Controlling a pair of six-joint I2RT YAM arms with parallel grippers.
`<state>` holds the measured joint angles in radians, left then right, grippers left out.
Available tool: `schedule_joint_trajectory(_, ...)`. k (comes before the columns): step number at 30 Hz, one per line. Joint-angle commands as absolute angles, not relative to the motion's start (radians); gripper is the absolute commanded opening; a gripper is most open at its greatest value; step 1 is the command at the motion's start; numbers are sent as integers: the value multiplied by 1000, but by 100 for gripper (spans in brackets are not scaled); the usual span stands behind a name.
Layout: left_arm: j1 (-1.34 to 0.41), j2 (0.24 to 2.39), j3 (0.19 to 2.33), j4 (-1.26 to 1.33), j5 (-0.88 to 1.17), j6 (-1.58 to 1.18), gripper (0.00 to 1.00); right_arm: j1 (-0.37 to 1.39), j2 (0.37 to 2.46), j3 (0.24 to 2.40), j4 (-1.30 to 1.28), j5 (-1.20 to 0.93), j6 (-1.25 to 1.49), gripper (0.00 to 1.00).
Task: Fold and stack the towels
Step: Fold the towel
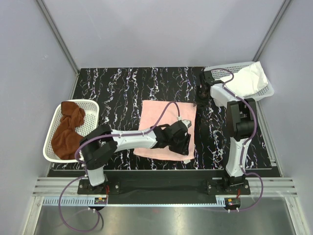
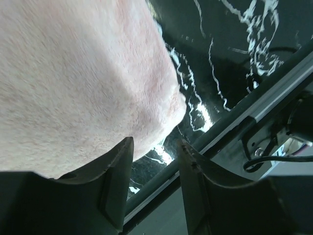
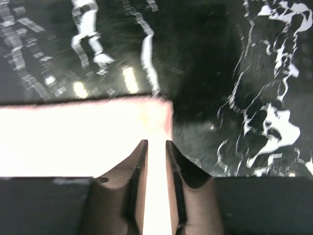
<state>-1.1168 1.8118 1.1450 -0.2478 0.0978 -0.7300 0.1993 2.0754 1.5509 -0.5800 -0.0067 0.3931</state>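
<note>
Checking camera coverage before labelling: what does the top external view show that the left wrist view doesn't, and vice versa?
Top only: the brown towel in the left basket, the white towel in the right basket, the right hand. Left wrist only: the left hand is open and empty, with a corner of the pink towel just ahead. Both: the pink towel on the black marbled table.

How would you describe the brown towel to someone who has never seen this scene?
Find the black marbled table. At its left edge sits a white mesh basket; the brown towel lies crumpled inside. It is the only dark cloth: the pink towel lies flat mid-table, the white towel sits in the far-right basket.
</note>
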Motion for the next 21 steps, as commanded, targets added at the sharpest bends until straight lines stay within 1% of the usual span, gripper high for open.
schedule_joint_trajectory(1, -1045, 1744, 1218, -317, 64, -648, 47, 195, 1983, 1624, -637, -87, 361, 31)
schedule_joint_trajectory(2, -1014, 1741, 1233, -337, 75, -622, 47, 193, 1986, 1635, -631, -121, 341, 33)
schedule_joint_trajectory(3, -944, 1735, 1255, -357, 109, -591, 47, 193, 1987, 1638, -624, -136, 287, 39)
schedule_joint_trajectory(5, -864, 1735, 1273, -370, 135, -452, 48, 193, 1991, 1649, -623, -173, 215, 42)
schedule_joint_trajectory(6, -782, 1753, 1322, -429, 111, -412, 49, 192, 1991, 1648, -615, -184, 152, 45)
schedule_joint_trajectory(7, -738, 1769, 1345, -454, 113, -326, 49, 190, 1991, 1646, -611, -196, 125, 47)
schedule_joint_trajectory(8, -695, 1784, 1373, -474, 121, -289, 49, 187, 1994, 1646, -604, -201, 106, 47)
schedule_joint_trajectory(9, -611, 1801, 1397, -506, 147, -258, 49, 170, 2000, 1649, -600, -209, 85, 47)
schedule_joint_trajectory(11, -531, 1873, 1495, -541, 199, -190, 48, 153, 2025, 1675, -606, -276, 61, 48)
schedule_joint_trajectory(12, -461, 1905, 1531, -573, 256, -158, 46, 146, 2043, 1683, -609, -300, 22, 48)
schedule_joint_trajectory(14, -381, 1995, 1643, -609, 308, -120, 42, 138, 2063, 1713, -632, -363, -32, 49)
schedule_joint_trajectory(16, -347, 2049, 1737, -629, 333, -69, 41, 117, 2082, 1733, -647, -447, -93, 52)
schedule_joint_trajectory(18, -321, 2118, 1782, -623, 336, -23, 41, 103, 2076, 1729, -643, -504, -139, 53)
schedule_joint_trajectory(21, -311, 2221, 1890, -678, 319, 41, 47, 72, 2112, 1779, -675, -574, -170, 52)
